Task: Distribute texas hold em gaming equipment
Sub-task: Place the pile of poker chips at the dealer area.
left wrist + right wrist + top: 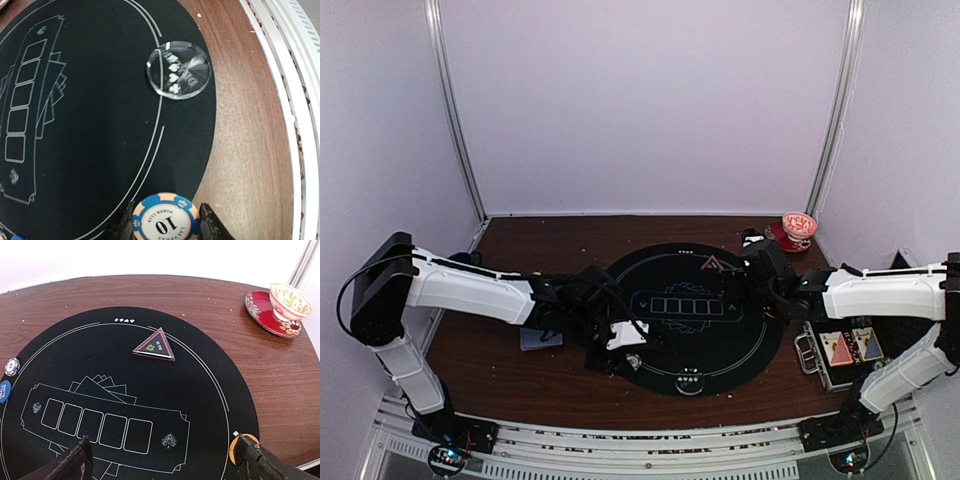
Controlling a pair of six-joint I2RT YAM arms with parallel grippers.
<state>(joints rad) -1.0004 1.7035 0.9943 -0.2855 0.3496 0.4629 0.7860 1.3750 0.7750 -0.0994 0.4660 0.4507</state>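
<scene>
My left gripper (166,226) is shut on a blue striped-edge poker chip (166,219) marked 10, held over the near edge of the black round mat (100,125). In the top view this gripper (628,352) is at the mat's left-front. My right gripper (165,464) is open and empty above the mat; its right finger (255,460) partly covers an orange disc (234,447). A red triangle marker (155,345) lies on the mat ahead of it. A poker chip (12,366) and a blue disc (4,390) lie at the mat's left edge in the right wrist view.
A clear round engraved disc (178,69) lies on the mat's near rim. A red-patterned cup and saucer (798,228) stand at the back right. A small metal case (845,350) holding cards sits at the right front. A grey-blue card (540,338) lies left of the mat.
</scene>
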